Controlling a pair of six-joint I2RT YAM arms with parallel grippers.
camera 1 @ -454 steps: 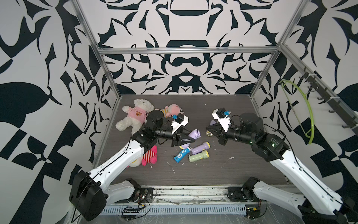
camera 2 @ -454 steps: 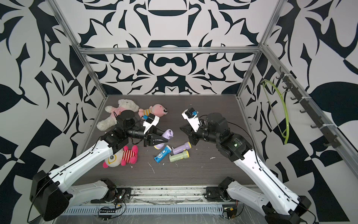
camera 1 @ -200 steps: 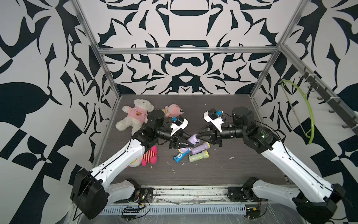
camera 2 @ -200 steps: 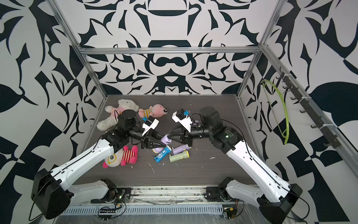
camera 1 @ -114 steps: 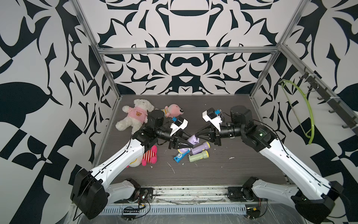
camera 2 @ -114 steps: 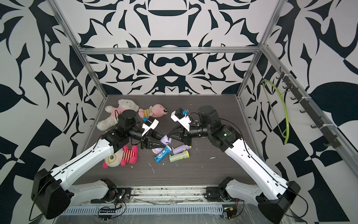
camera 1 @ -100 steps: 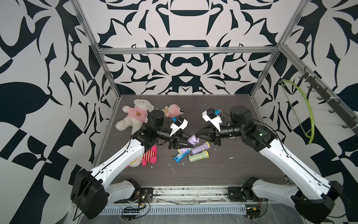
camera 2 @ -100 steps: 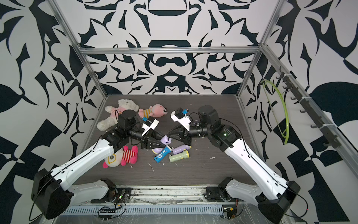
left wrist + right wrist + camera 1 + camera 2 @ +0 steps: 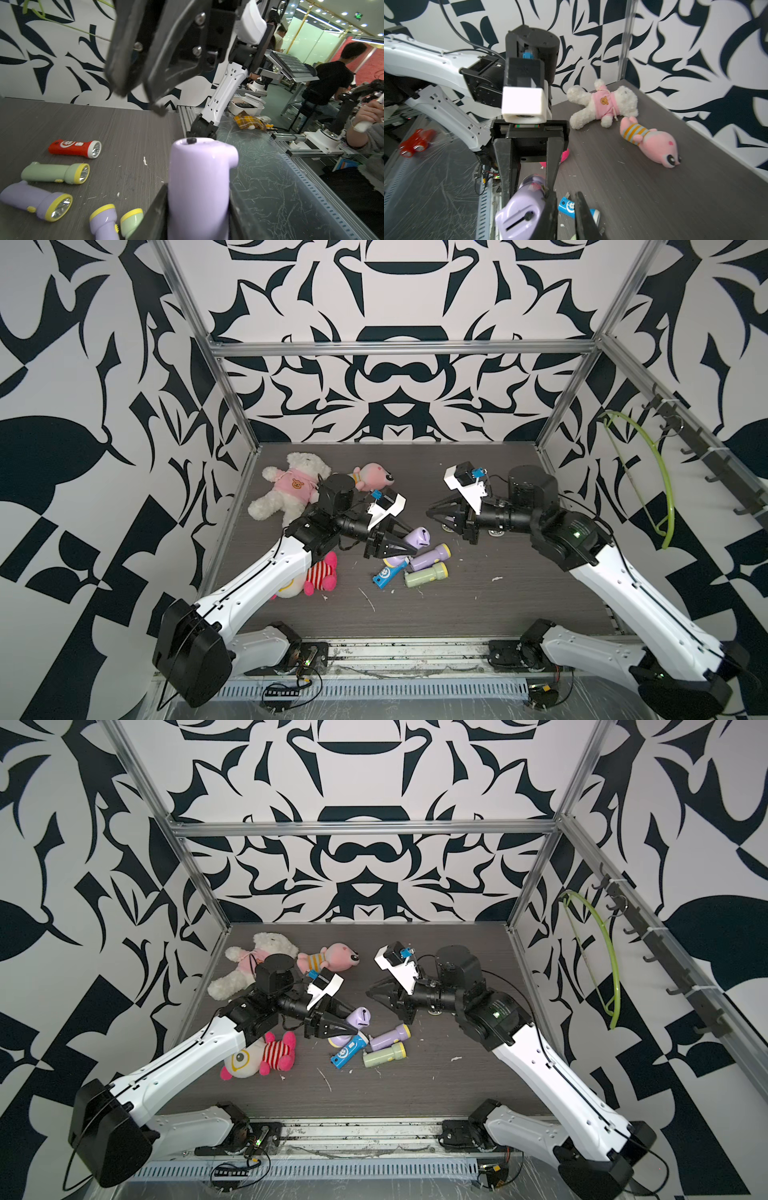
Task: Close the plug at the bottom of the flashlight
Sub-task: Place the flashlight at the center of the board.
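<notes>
Top views: your left fingers [image 9: 390, 540] are clamped on the lilac flashlight [image 9: 418, 536], holding it clear of the surface [image 9: 478, 605]. Both forearms reach inward with the tips facing each other. Right fingers [image 9: 444, 512] sit near its butt end, not touching.
Left wrist: right fingers [image 9: 124, 54] stand a narrow gap apart, empty, clear of the butt.
Right wrist: flashlight [image 9: 519, 207] lies just outside that gap, beside one finger.

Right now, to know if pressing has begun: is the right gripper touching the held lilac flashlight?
Apart. In the left wrist view, table shows between the right gripper and the held lilac flashlight.
</notes>
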